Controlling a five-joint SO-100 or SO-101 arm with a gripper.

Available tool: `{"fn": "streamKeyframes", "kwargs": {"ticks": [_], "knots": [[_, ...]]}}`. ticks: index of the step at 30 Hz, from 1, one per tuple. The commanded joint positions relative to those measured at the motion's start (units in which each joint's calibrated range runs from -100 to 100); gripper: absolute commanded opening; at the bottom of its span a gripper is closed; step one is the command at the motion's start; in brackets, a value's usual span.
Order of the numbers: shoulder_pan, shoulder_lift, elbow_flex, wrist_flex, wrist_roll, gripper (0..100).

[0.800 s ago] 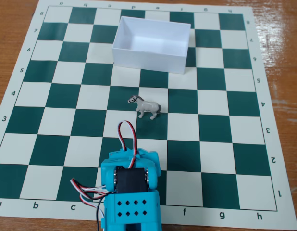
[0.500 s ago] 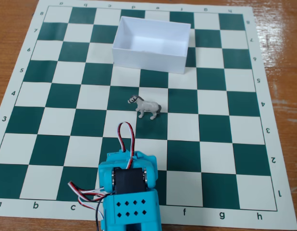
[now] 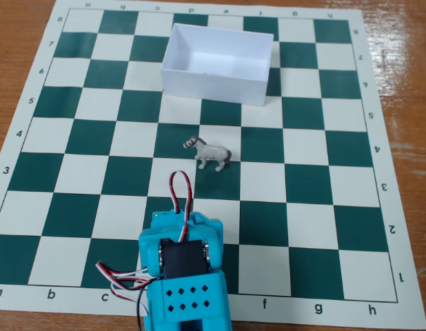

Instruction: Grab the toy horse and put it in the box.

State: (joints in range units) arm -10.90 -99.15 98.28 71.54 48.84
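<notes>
Fixed view: turquoise arm (image 3: 182,269) folded low, below toy horse (image 3: 209,154).

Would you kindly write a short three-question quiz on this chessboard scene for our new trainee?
1. True or false: the toy horse lies inside the box.
2. The box is: A) empty, B) holding the horse, C) tipped over.
3. Which way does the horse's head point in the fixed view?

Key: 1. False; it stands on the chessboard, apart from the box. 2. A. 3. Left.
</notes>
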Motion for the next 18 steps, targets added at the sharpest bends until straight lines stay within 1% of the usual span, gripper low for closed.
{"fn": "streamKeyframes", "kwargs": {"ticks": [1, 3, 4, 8, 10, 13, 18], "knots": [[1.5, 5.8, -8.9, -9.2, -5.4, 3], [2.3, 15.3, -17.7, -14.6, -9.3, 3], [2.8, 20.8, -23.0, -15.1, -11.6, 5], [4.1, 41.0, -46.6, -10.0, -23.7, 14], [5.1, 48.3, -54.8, -7.6, -29.3, 19], [6.8, 56.8, -60.4, -6.7, -37.1, 25], [9.2, 66.5, -60.5, -7.3, -46.2, 37]]}}
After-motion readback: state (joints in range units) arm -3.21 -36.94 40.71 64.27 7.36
